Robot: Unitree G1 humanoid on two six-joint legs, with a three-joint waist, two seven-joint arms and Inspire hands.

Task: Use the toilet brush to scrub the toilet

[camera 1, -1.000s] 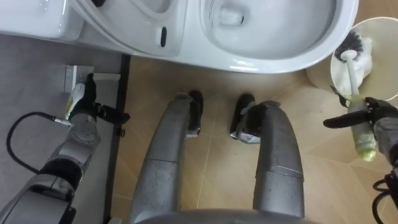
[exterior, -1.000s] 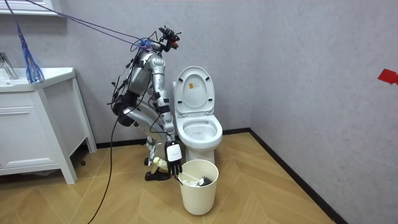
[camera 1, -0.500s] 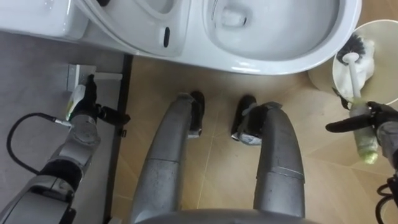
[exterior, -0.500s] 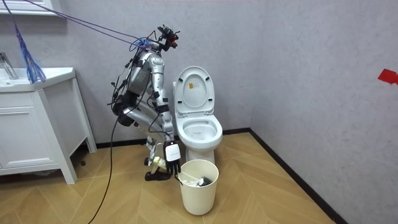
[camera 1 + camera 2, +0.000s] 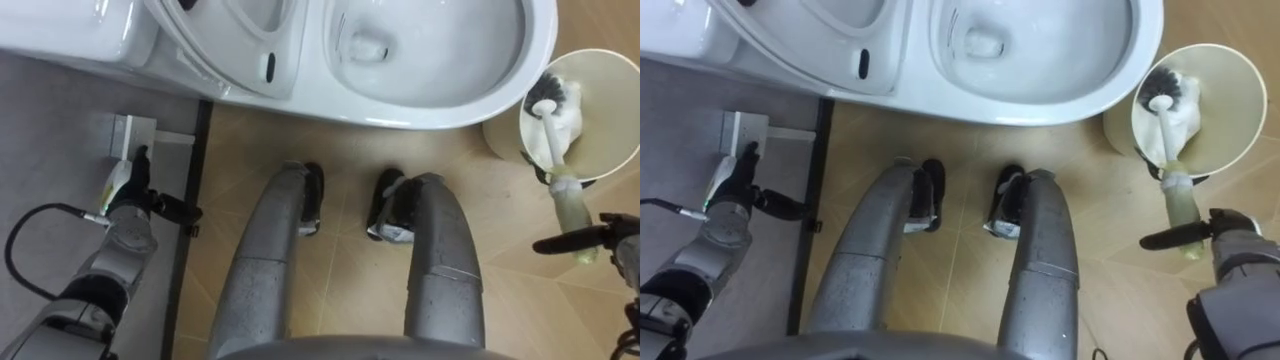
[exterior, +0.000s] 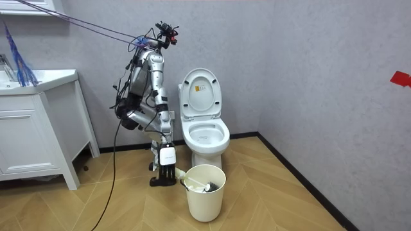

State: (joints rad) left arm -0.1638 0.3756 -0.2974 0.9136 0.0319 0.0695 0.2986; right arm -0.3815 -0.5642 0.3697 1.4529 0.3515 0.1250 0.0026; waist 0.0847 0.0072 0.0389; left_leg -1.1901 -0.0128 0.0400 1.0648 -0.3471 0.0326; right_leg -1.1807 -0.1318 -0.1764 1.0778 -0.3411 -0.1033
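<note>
Bright, even light from above fills the room. The white toilet [image 5: 440, 100] carries soft glare on its rim; the floor [image 5: 345, 150] holds only faint shadows.

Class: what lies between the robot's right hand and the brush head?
The brush's pale shaft and yellowish grip, leaning from the bin; both eye views show it.

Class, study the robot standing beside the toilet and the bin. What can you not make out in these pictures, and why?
- Whether the right hand grips the brush handle: in the eye views the hand overlaps the handle's lower end, and in the room view it is too small.
- What lies in the bin under the brush head: the head hides it.
- Far side of the toilet bowl: cut off by the eye views' top edge.
</note>
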